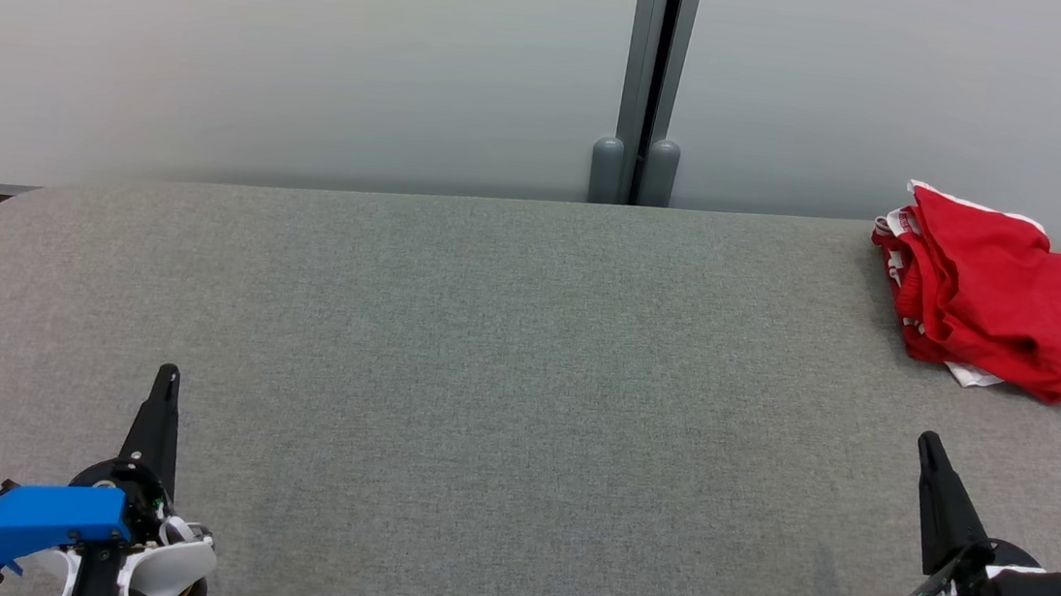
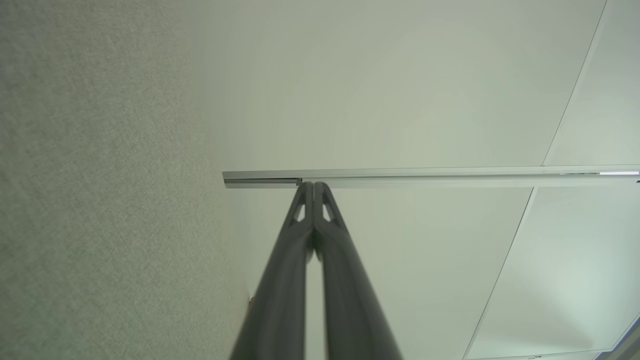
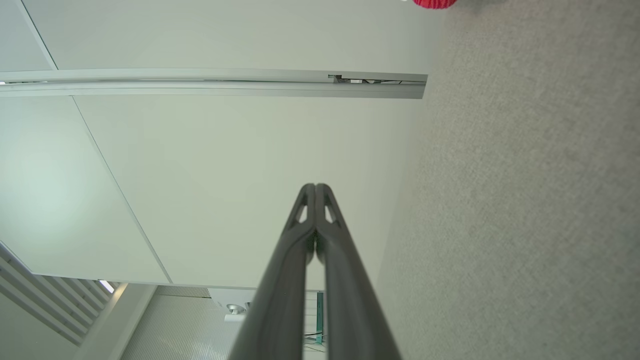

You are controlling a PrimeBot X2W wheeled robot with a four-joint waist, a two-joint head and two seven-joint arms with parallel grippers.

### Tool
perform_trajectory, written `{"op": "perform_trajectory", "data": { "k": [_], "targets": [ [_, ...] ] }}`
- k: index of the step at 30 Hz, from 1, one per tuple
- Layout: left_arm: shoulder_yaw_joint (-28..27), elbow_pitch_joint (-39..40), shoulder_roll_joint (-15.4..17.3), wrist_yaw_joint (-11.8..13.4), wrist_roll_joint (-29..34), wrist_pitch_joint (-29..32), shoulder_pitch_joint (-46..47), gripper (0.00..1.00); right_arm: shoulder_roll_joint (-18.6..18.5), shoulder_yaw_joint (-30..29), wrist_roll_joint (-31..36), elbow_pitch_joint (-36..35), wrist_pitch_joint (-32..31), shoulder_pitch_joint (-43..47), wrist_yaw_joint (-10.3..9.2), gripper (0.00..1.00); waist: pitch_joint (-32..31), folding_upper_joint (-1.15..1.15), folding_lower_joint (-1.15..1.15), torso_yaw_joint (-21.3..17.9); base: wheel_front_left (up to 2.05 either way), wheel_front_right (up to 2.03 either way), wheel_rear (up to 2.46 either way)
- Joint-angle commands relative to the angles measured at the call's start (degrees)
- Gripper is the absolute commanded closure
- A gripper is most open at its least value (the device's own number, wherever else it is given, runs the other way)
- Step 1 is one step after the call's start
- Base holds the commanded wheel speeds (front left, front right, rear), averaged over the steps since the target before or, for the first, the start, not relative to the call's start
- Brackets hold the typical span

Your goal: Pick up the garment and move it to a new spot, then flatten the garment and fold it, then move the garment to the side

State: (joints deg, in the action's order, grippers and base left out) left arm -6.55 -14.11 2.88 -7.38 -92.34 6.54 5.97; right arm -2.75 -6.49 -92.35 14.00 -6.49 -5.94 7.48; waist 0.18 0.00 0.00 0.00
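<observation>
The garment point(image 1: 1003, 290), red with white trim, lies folded in a loose bundle at the far right of the grey felt table point(image 1: 506, 354). A sliver of the red garment point(image 3: 434, 3) also shows at the top edge of the right wrist view. My left gripper point(image 1: 168, 372) rests at the lower left, shut and empty, its fingertips pressed together point(image 2: 313, 186). At the lower right my right gripper point(image 1: 929, 440) is likewise shut on nothing, its tips touching point(image 3: 315, 187). It sits well short of the garment, on the near side.
A pale wall runs behind the table, with a grey vertical post point(image 1: 649, 76) at its middle. The table's left corner is rounded point(image 1: 4, 208). A wide stretch of bare felt lies between the two grippers.
</observation>
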Motion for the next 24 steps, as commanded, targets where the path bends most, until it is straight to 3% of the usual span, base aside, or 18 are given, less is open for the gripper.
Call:
{"op": "perform_trajectory", "data": {
  "k": [1,24],
  "targets": [
    [-0.1,0.2,-0.1,-0.2,-0.1,0.2,0.6,1.00,-0.2,-0.1,-0.1,0.1,-0.2,-0.6,0.02,1.00,0.0,0.00,0.00,0.0,0.00,0.00,0.00],
    [-0.1,0.2,-0.1,-0.2,-0.1,0.2,0.6,1.00,-0.2,-0.1,-0.1,0.1,-0.2,-0.6,0.02,1.00,0.0,0.00,0.00,0.0,0.00,0.00,0.00]
  ]
}}
